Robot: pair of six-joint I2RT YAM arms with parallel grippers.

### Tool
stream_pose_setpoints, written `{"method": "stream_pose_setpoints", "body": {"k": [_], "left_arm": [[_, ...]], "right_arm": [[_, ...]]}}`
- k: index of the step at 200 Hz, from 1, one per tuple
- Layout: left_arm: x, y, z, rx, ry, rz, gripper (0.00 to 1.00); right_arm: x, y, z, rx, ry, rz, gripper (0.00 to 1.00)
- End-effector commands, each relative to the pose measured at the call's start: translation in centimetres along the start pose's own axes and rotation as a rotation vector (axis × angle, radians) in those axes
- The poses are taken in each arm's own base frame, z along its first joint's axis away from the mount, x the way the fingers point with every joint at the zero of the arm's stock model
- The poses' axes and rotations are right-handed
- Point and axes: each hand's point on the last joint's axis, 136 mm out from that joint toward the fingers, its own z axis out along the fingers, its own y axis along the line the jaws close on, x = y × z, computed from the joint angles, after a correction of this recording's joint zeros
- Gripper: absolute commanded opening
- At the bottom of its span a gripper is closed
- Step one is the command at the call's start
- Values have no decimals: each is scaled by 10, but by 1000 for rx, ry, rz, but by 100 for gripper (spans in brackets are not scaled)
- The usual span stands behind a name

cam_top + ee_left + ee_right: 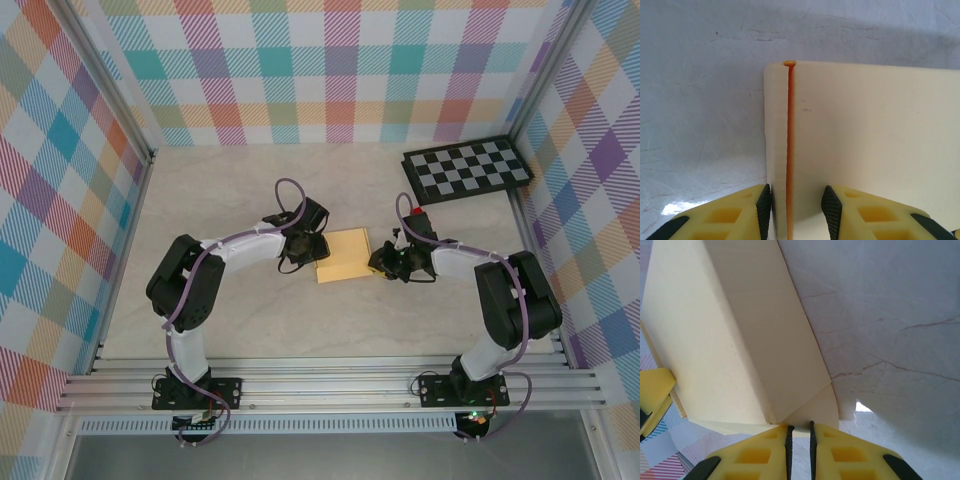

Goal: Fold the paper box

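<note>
Cardboard of the paper box (pixel 343 256) looked light and crease-prone; left gripper (pixel 796 196), half-closed, straddled its edge, right gripper (pixel 800 430) was at its corner.

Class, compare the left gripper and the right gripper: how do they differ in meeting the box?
The left gripper has its jaws set wider, astride the box's orange seam; the right gripper is nearly shut, at a thin corner flap. The left gripper is at the box's left edge, the right gripper at its right edge. Both are yellow and black.
</note>
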Motion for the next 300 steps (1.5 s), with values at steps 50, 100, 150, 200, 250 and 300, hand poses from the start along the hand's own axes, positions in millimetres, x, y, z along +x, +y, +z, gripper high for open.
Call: {"method": "stream_pose_setpoints", "body": {"k": [50, 100, 150, 200, 250, 300], "left_arm": [[41, 33, 31, -111, 149, 4, 37], [43, 34, 32, -117, 159, -6, 37], [47, 23, 32, -69, 182, -36, 37], [54, 16, 42, -57, 214, -34, 36], [51, 7, 42, -38, 222, -30, 36], [51, -3, 45, -22, 229, -50, 36]], "right_arm": [[-4, -11, 16, 9, -51, -102, 19], [-5, -24, 23, 34, -73, -17, 9], [-15, -12, 37, -62, -85, 73, 7], [-27, 5, 64, -156, -54, 178, 8], [-27, 25, 73, -180, -27, 202, 9], [10, 72, 84, -215, 70, 186, 10]]}}
